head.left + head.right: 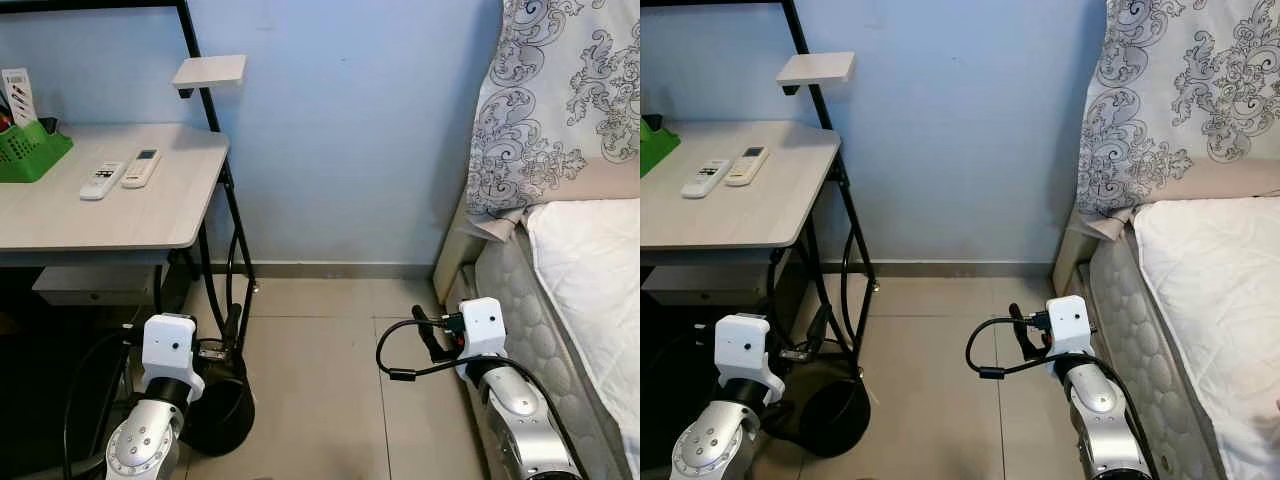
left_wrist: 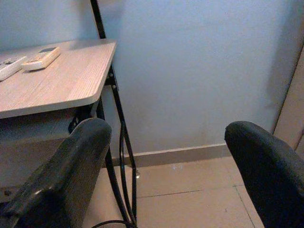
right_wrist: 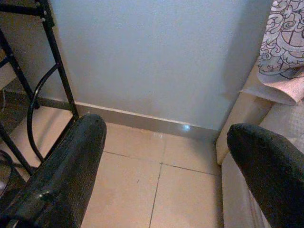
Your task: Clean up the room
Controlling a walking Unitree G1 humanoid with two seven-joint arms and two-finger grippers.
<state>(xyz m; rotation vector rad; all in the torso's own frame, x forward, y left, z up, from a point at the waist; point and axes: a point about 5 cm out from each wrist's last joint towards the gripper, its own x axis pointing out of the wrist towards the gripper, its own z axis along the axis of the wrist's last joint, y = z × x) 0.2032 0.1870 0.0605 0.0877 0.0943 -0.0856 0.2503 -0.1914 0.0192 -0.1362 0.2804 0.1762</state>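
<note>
Two white remote controls (image 1: 120,174) lie side by side on the light wooden desk (image 1: 120,220) at the left, next to a green basket (image 1: 28,150) holding papers. A round black bin (image 1: 220,408) stands on the tiled floor by the desk's black legs. My left gripper (image 2: 166,142) is held low in front of the desk's corner, open, with nothing between its fingers (image 2: 71,166). My right gripper (image 3: 166,142) hovers over the floor beside the bed, open and empty too.
A bed (image 1: 590,260) with a white sheet and a quilted mattress side runs along the right. A grey-patterned fabric (image 1: 560,90) hangs over its head. A small white shelf (image 1: 210,72) juts from the desk's black frame. The blue wall (image 1: 350,150) stands straight ahead.
</note>
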